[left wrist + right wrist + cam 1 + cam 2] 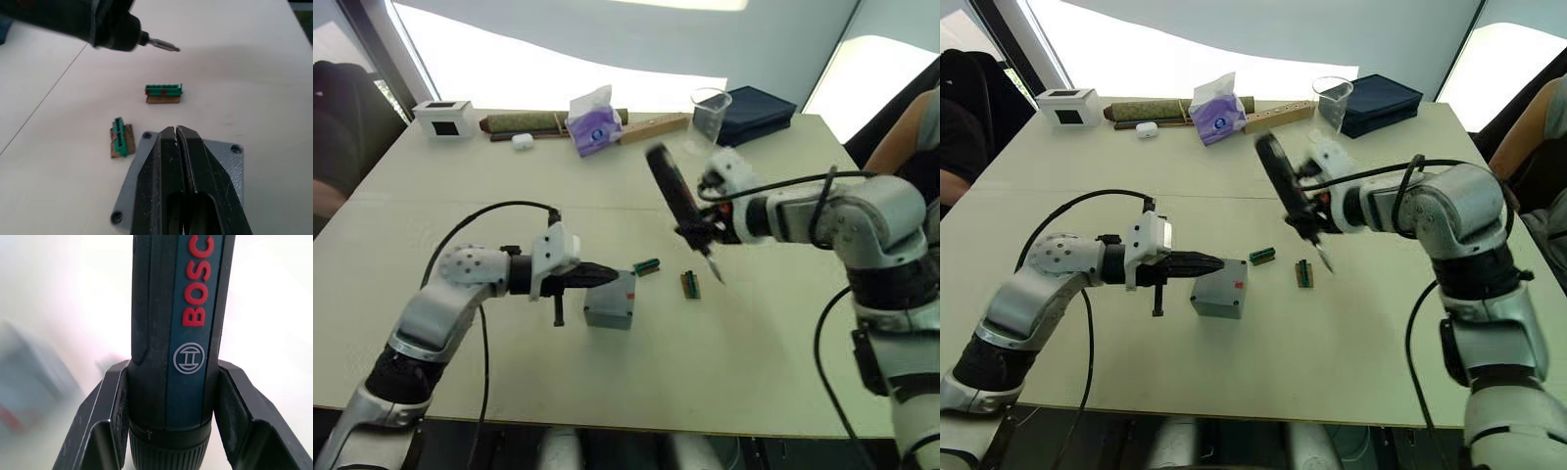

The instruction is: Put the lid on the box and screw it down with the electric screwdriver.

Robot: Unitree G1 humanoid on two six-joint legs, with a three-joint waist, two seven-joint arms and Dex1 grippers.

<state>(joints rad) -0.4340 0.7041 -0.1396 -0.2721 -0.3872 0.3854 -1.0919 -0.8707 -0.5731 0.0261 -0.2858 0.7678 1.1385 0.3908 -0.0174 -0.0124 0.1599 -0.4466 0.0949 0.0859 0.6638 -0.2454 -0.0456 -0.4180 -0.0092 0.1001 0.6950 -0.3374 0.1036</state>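
Observation:
The grey box point(609, 313) stands on the table in front of me with the lid point(222, 155) lying flat on top, its corner screw holes showing. My left gripper point(610, 276) is shut, its fingertips point(176, 134) over the lid's middle; I cannot tell whether they touch it. My right gripper point(171, 396) is shut on the black electric screwdriver point(674, 191). It holds the tool tilted above the table, right of the box. The metal bit point(164, 45) points down and to the right, past a green circuit board point(690, 284).
A second green circuit board point(646, 265) lies just right of the box. Along the far edge are a white box with a black window point(445, 117), a rolled mat point(524, 122), a tissue pack point(593, 122), a clear cup point(710, 113) and a dark case point(756, 113). A person's arm point(901, 137) shows at the right.

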